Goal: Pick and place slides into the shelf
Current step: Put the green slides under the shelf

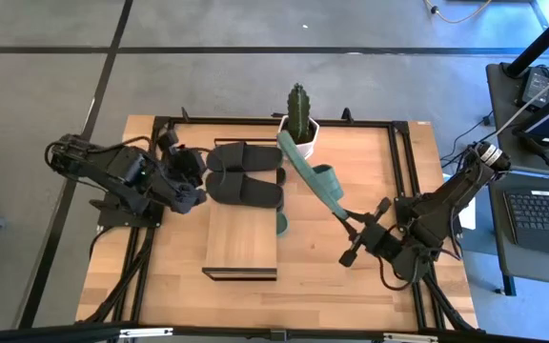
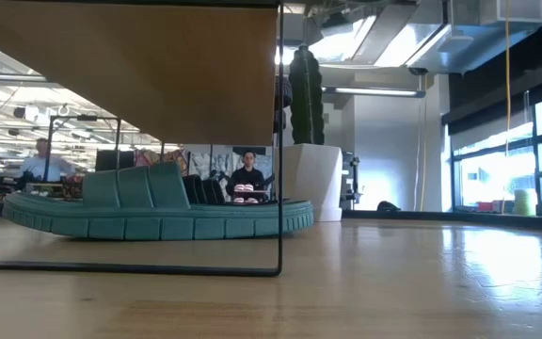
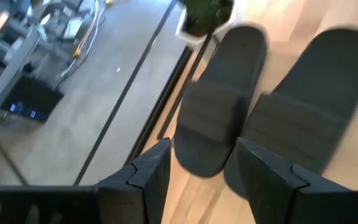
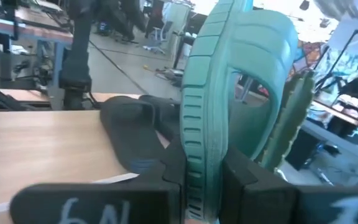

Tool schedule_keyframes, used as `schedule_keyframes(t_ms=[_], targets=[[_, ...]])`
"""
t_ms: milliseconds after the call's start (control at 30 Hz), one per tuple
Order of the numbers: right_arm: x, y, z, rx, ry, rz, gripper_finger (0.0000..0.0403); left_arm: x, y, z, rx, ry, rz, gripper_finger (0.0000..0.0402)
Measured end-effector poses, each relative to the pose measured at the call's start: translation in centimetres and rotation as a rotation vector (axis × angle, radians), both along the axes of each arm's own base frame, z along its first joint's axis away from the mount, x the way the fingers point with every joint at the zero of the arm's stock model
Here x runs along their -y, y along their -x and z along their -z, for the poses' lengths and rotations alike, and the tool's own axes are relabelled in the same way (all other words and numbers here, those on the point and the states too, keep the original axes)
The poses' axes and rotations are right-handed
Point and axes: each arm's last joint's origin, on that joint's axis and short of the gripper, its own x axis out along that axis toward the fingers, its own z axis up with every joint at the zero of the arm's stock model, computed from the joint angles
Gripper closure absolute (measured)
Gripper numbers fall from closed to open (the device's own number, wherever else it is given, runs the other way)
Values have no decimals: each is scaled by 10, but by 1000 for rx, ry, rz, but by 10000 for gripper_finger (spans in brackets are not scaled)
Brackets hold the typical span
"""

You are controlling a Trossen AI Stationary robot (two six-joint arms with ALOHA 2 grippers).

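Placement next: carry the green slide [image 1: 311,176], pinched edge-on by the toe in the right pincer [image 1: 358,229] and hanging on its side above the counter [image 1: 351,276] near the cactus pot [image 1: 299,129], toward the shelf [image 1: 241,238]. Turn sole-down first, then set beside its mate (already under the plank). Left pincer [image 3: 201,180], fingers wide and empty, hovering at the toes of 2 black slides [image 1: 244,171]; keep clear.

My overhead camera looks straight down on the bench [image 1: 351,267]. My low one sits at bench height, close under the shelf [image 2: 158,66]. Both show the cactus [image 1: 298,110]. Each wrist camera looks closely past its own fingers.
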Motion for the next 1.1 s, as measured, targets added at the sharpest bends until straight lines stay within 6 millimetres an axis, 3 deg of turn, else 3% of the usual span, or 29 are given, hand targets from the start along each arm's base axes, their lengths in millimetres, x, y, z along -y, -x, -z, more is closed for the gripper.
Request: schedule_keyframes(t_ms=[300, 433, 767, 1100], targets=[[19, -11, 10, -45, 33, 88, 354, -3, 6, 50, -100, -20, -74, 230], [27, -12, 17, -81, 48, 110, 354, -2, 6, 62, -145, -29, -74, 230], [37, -4, 41, -232, -84, -2, 354, -3, 6, 68, -157, -32, -85, 230], [64, 32, 55, -395, -308, 173, 354, -3, 6, 68, -157, -33, -85, 230]])
